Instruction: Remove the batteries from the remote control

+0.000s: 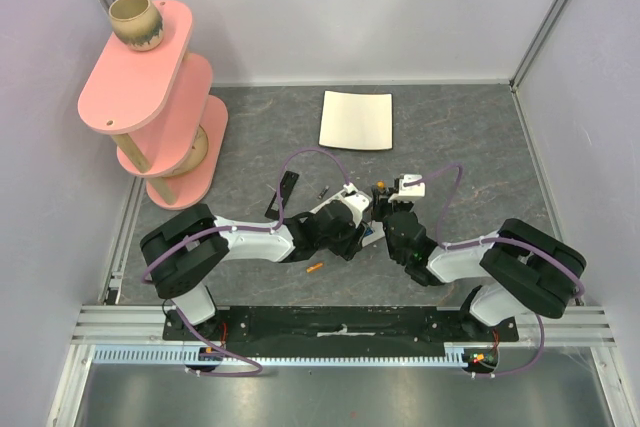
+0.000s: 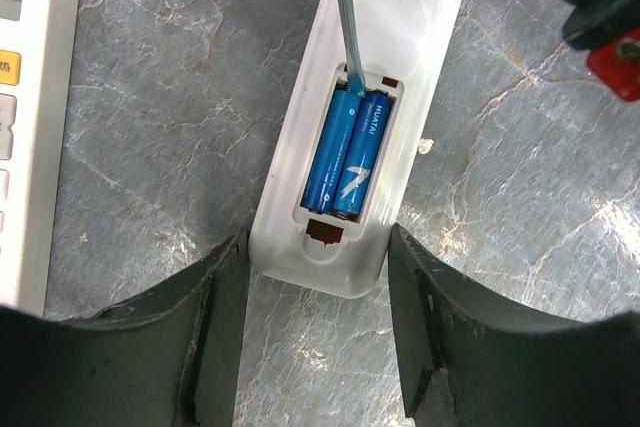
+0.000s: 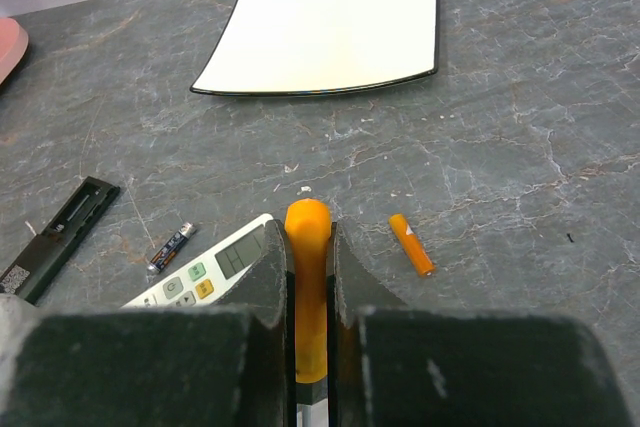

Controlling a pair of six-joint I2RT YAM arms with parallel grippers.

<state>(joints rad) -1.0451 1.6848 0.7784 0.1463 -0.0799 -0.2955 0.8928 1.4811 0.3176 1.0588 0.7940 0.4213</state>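
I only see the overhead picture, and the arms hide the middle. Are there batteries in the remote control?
Observer: Yes. Two blue batteries lie side by side in the open remote control.
Operator: How do they come out?
Observer: A thin tool has its tip at the far end of the left one.
Operator: Who holds the tool?
Observer: The right gripper, shut on its orange handle.

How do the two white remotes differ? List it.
The open-bay remote lies back up, two blue batteries showing; the buttoned remote lies face up. The open-bay remote sits within the left end effector; the buttoned remote lies outside it. Both are white and lie flat.
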